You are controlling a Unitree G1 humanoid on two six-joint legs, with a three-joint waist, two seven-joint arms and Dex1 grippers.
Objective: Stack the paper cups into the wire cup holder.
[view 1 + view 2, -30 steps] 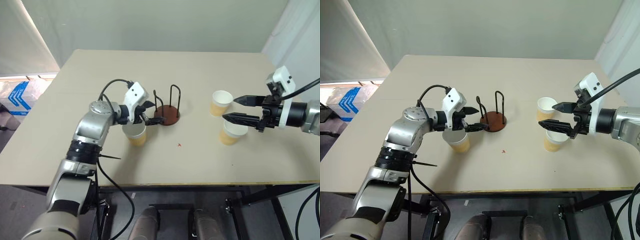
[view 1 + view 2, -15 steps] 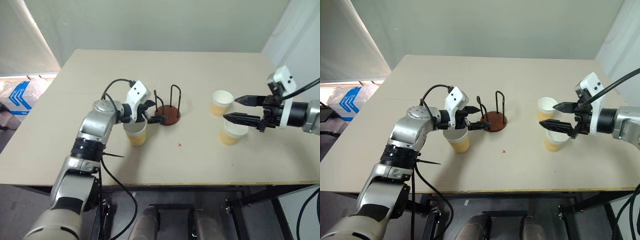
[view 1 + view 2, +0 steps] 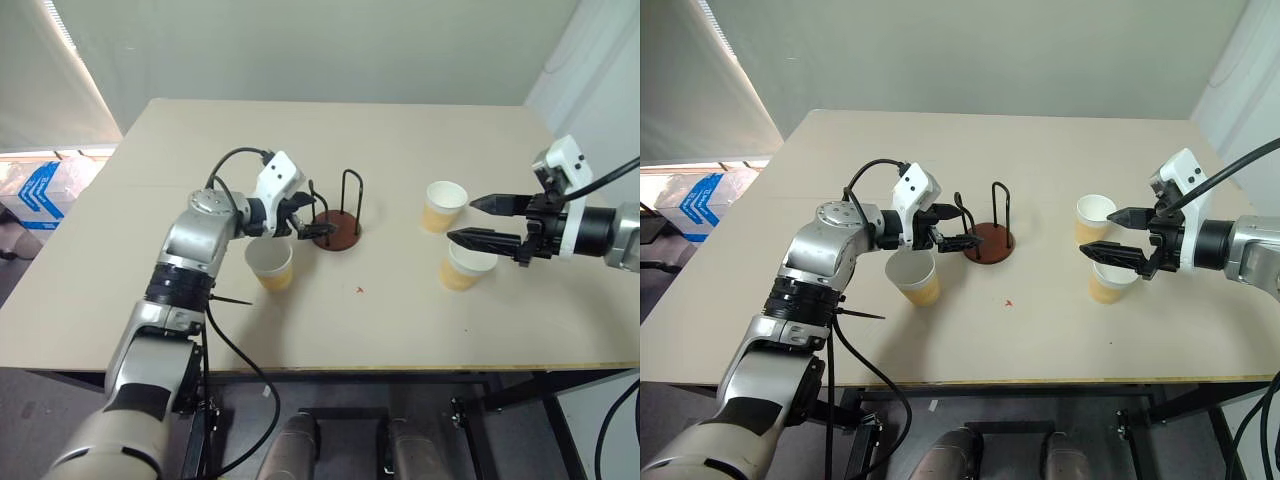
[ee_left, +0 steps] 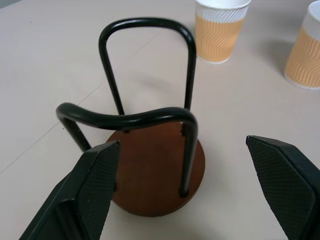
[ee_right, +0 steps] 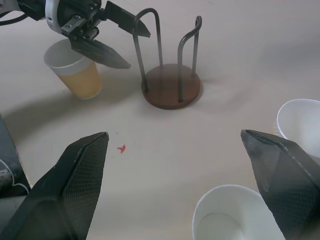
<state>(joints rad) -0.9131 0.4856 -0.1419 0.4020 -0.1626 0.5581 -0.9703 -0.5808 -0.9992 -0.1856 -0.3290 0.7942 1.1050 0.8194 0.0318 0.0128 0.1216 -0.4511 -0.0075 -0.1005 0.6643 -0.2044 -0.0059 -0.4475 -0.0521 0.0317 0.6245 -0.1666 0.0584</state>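
Wire cup holder (image 3: pixel 333 226) upright near the middle of the table (image 3: pixel 400 150), disc base flat, both wire loops empty. Left gripper (image 3: pixel 305 222) just left of the holder, fingers (image 4: pixel 95 190) spread wide and holding nothing, tips at the nearer loop. One paper cup (image 3: pixel 270 264) standing on the table just left of and nearer than the holder, below the left wrist. Two more paper cups well right of the holder: far cup (image 3: pixel 442 206) and near cup (image 3: pixel 465 265), both upright. Right gripper (image 3: pixel 472 220) further right of the holder, above those two cups, fingers (image 5: pixel 75 185) wide apart, empty. Small red mark (image 5: pixel 121 148) on the table just in front of the holder.
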